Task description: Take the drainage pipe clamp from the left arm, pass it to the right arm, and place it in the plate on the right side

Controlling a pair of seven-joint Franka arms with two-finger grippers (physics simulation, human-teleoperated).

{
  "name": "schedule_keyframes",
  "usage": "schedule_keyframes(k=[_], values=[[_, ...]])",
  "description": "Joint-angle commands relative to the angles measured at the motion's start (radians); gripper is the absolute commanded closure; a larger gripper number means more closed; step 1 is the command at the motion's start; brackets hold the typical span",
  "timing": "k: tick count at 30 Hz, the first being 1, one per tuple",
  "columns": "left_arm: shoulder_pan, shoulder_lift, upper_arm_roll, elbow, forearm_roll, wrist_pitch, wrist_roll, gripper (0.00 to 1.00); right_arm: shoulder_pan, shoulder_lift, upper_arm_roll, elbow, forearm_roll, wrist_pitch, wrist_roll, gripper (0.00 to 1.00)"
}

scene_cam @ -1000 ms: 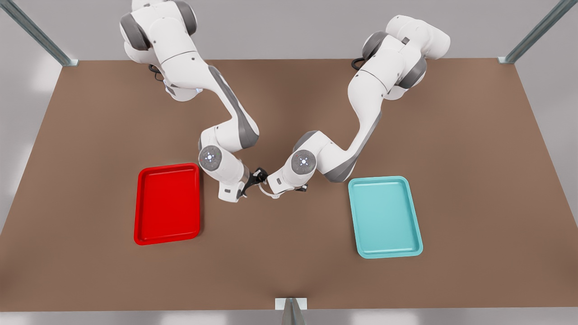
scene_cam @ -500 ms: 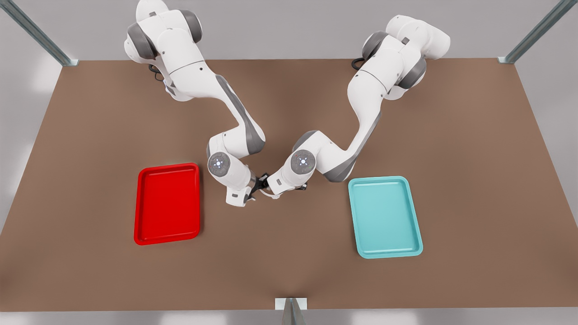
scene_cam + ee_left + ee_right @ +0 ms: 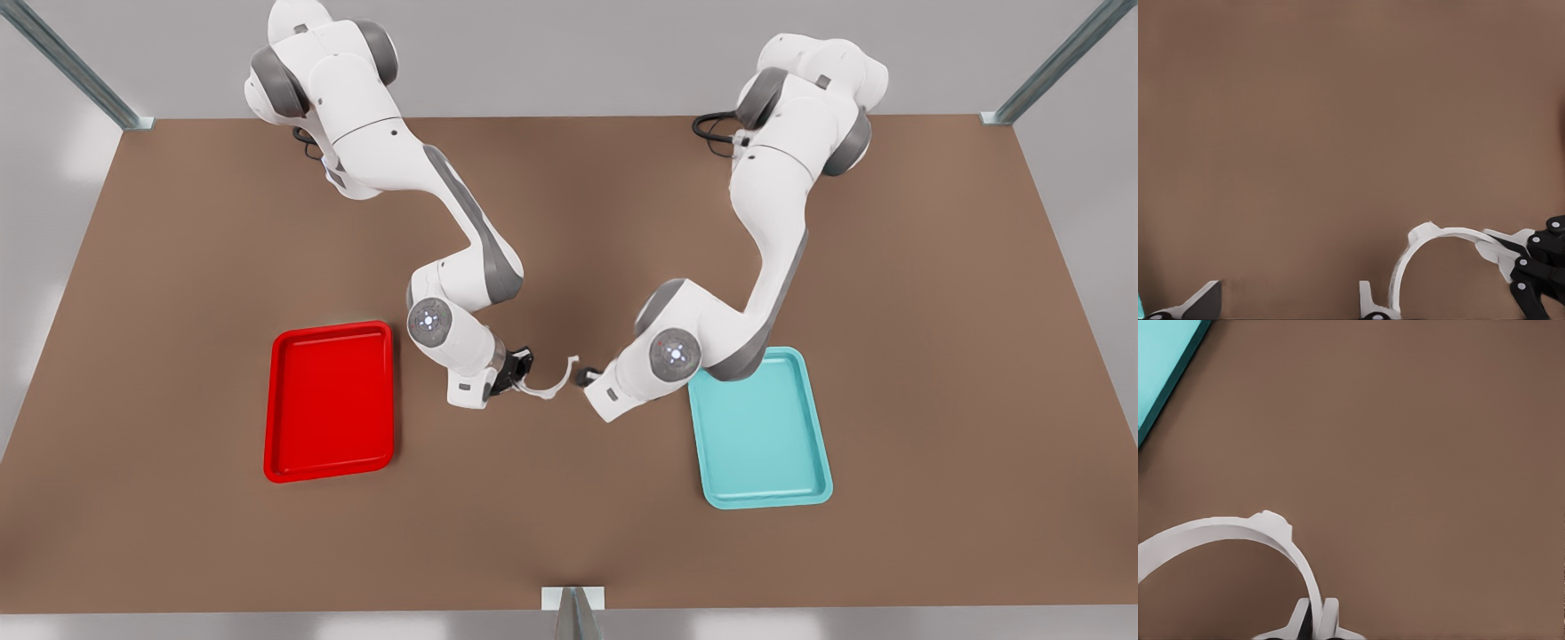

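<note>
The drainage pipe clamp (image 3: 548, 385) is a thin white half-ring held above the table's middle. My right gripper (image 3: 523, 372), on the arm at the front view's left, is shut on one end of it. In the right wrist view the fingers (image 3: 1328, 620) pinch the clamp (image 3: 1238, 528). My left gripper (image 3: 583, 377), on the arm at the front view's right, is open, just off the clamp's free end. In the left wrist view the left gripper (image 3: 1288, 303) has its fingers wide apart, with the clamp (image 3: 1431, 235) running to the black right gripper (image 3: 1535, 267). The red plate (image 3: 329, 404) lies at the front view's left.
A teal tray (image 3: 765, 436) lies at the front view's right, partly under the left arm's elbow, and its corner (image 3: 1165, 360) appears in the right wrist view. The brown table (image 3: 569, 516) is bare in front of both grippers.
The left gripper has let go of the clamp and drawn back toward the teal tray. The clamp stays in the right gripper, which has barely moved.
</note>
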Motion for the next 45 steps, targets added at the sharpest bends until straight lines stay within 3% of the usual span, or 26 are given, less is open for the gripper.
schedule_keyframes(k=[1,4,6,7,8,14,25,26,32,37,39,42,45], values=[[0.094,-0.033,-0.003,0.036,-0.005,-0.272,0.044,0.0,-0.001,-0.001,0.0,0.001,-0.007,-0.003,0.01,0.79],[0.392,-0.179,0.0,0.036,0.087,-0.47,0.219,0.0,-0.029,-0.004,-0.002,-0.028,-0.011,-0.017,-0.02,0.79],[0.405,-0.22,0.002,0.036,0.15,-0.556,0.222,0.0,-0.058,-0.026,-0.006,-0.073,-0.014,-0.031,-0.076,0.79],[0.392,-0.379,0.026,-0.158,0.18,-0.445,0.285,0.0,-0.09,-0.036,-0.012,-0.087,-0.019,-0.065,-0.129,0.79],[0.303,-0.581,0.166,-0.481,0.138,-0.206,0.34,0.0,-0.113,-0.05,-0.019,-0.093,-0.062,-0.092,-0.149,0.79],[0.312,-0.541,0.06,-0.455,0.093,-0.263,0.345,0.0,-0.328,-0.102,-0.066,-0.11,-0.365,-0.209,-0.344,0.79],[0.329,-0.53,0.06,-0.46,0.095,-0.259,0.256,0.0,-0.5,-0.007,-0.066,-0.146,-0.411,-0.022,-0.478,0.79],[0.329,-0.53,0.06,-0.46,0.095,-0.259,0.256,0.0,-0.5,-0.007,-0.066,-0.146,-0.41,-0.025,-0.475,0.0],[0.33,-0.521,0.06,-0.46,0.095,-0.251,0.256,0.0,-0.497,-0.016,-0.065,-0.13,-0.408,-0.063,-0.465,0.0],[0.33,-0.522,0.06,-0.455,0.088,-0.268,0.257,0.0,-0.478,-0.116,-0.081,0.139,-0.427,-0.687,-0.194,0.0],[0.327,-0.522,0.06,-0.455,0.064,-0.332,0.27,0.0,-0.469,-0.263,-0.069,0.14,-0.494,-0.809,-0.013,0.0],[0.332,-0.522,0.062,-0.452,0.07,-0.326,0.27,0.0,-0.449,-0.368,-0.068,0.142,-0.493,-0.936,0.191,0.0],[0.332,-0.529,0.062,-0.452,0.07,-0.337,0.27,0.0,-0.46,-0.446,-0.077,0.133,-0.497,-0.945,0.23,0.0]])
